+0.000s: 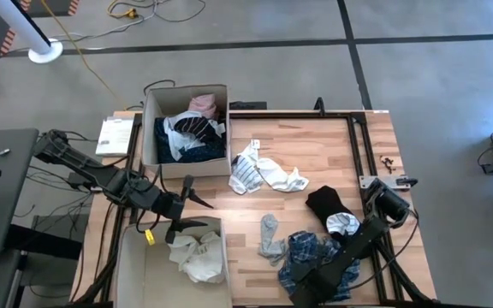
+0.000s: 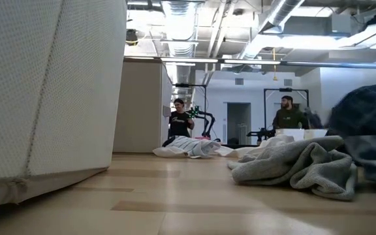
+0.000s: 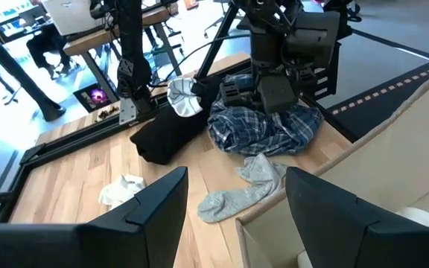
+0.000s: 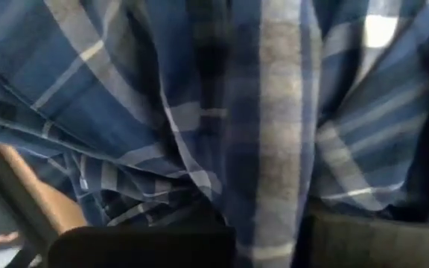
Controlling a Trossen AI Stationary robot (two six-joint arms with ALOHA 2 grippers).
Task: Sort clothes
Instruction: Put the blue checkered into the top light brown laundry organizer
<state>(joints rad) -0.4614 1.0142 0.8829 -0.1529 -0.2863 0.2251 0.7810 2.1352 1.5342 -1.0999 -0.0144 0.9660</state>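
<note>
Right gripper [image 1: 319,275]: pressed down into the plaid shirt [image 1: 311,257] at the table's near edge, right of the middle; in its wrist view plaid cloth is bunched between the two fingers, so they are judged closed on a fold, a pinch suited to limp fabric.
Left gripper [image 1: 181,208]: held over the table [image 1: 315,154] just beyond the near box [image 1: 127,265], at the near-left corner; fingers [image 3: 151,212] parted about halfway, nothing between them. It is judged to be waiting clear of the right arm's work.
Near box: light garments [image 1: 197,257] are already lying inside.
Far box [image 1: 150,128]: at the far-left corner, filled with dark, white and pink pieces.
Loose clothes: a striped and white heap [image 1: 259,171] at mid-table; a black piece [image 1: 325,205] with a white one [image 1: 342,224] against it, just beyond the shirt; a grey sock [image 1: 270,235] just left of the shirt, between it and the near box.
Open room: bare wood is left along the far edge and the right half; the way from the shirt to either box runs leftward past the sock and the left gripper, so a lifted shirt may drag the sock or crowd that arm.
Edge risk: the shirt hangs close to the near edge, where slack cloth could slide off.
</note>
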